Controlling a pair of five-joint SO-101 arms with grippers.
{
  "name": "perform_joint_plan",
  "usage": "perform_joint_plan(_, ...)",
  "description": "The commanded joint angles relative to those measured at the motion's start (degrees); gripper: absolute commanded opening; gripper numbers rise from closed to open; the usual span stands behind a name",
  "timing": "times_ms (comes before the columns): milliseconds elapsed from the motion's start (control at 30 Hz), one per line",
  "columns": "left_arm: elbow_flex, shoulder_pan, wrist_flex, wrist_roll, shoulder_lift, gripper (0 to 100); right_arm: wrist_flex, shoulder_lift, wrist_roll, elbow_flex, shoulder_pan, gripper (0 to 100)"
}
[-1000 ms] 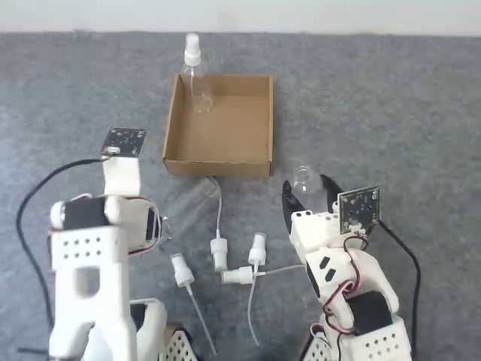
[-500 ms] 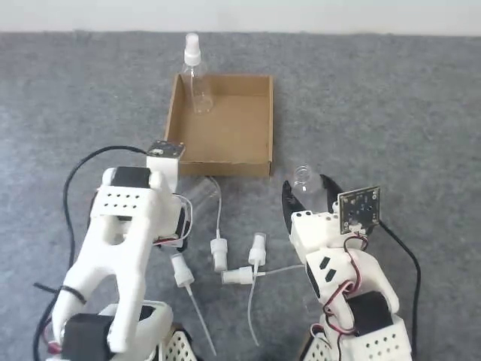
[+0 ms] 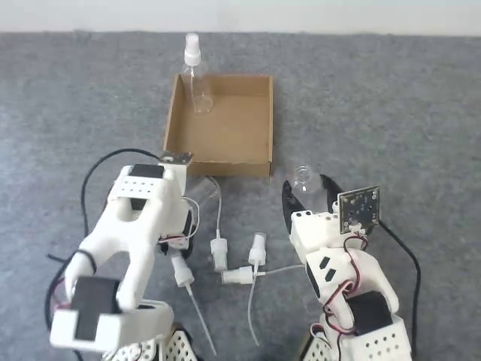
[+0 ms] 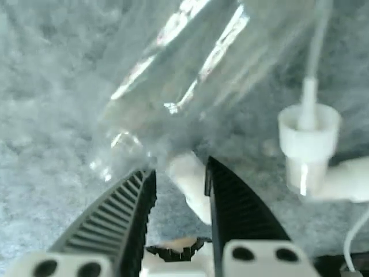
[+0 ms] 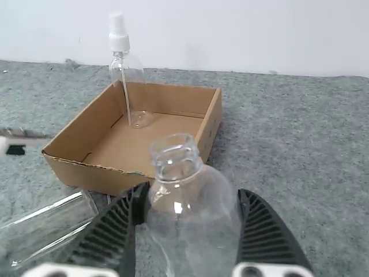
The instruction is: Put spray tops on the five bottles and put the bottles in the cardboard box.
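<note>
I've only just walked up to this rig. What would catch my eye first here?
The right gripper clasps an upright uncapped bottle just in front of the cardboard box. One sprayer-topped bottle stands in a far corner of the box, while loose spray tops lie on the grey mat near it.

Lying bottle (image 4: 190, 75) blurred, cropped by edge; left arm (image 3: 139, 218) hides part.
</note>
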Motion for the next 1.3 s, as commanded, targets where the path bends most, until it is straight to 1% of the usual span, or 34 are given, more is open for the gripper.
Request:
perform_joint_plan(0, -0.1, 0.2, -4.5, 0.4, 5.0, 13, -1.0, -1.0, 0.0, -0.4, 0.7, 10.0)
perform_joint_plan(100, -0.1, 0.5, -6.8, 0.4, 8.3, 13, -1.0, -1.0, 0.0, -0.4, 0.7, 10.0)
perform_joint_plan(200, 0.0, 2.5, -8.0, 0.5, 10.7, 13, -1.0, -1.0, 0.0, -0.4, 0.7, 10.0)
perform_joint_plan(333, 0.0, 5.0, -9.1, 4.1, 11.9, 13, -1.0, -1.0, 0.1, -0.4, 0.7, 10.0)
perform_joint_plan(467, -0.5, 6.8, -9.0, 4.8, 11.8, 13, -1.0, -1.0, 0.1, -0.4, 0.7, 10.0)
perform_joint_plan(633, -3.0, 7.1, -8.4, 4.9, 11.8, 13, -1.0, -1.0, 0.1, -0.4, 0.7, 10.0)
perform_joint_plan(833, -9.9, 7.3, -2.8, 4.9, 11.8, 13, -1.0, -1.0, 0.1, -0.4, 0.7, 10.0)
perform_joint_plan(933, -12.7, 9.8, 0.4, 4.8, 11.8, 13, -1.0, -1.0, 0.1, -0.4, 0.7, 10.0)
perform_joint_plan(1000, -14.4, 12.5, 1.8, 4.8, 11.7, 10, -1.0, -1.0, 0.1, -0.4, 1.0, 10.0)
perform_joint_plan(1067, -16.8, 14.5, 3.9, 4.9, 11.7, 5, -1.2, -1.0, 0.1, -0.4, 2.0, 10.0)
perform_joint_plan(1133, -19.5, 15.3, 7.3, 5.0, 11.7, 5, -1.4, -1.0, 0.1, -0.4, 2.7, 10.0)
perform_joint_plan(1267, -22.5, 15.3, 12.3, 8.4, 11.7, 5, -1.4, -1.0, 0.1, -0.4, 2.6, 10.0)
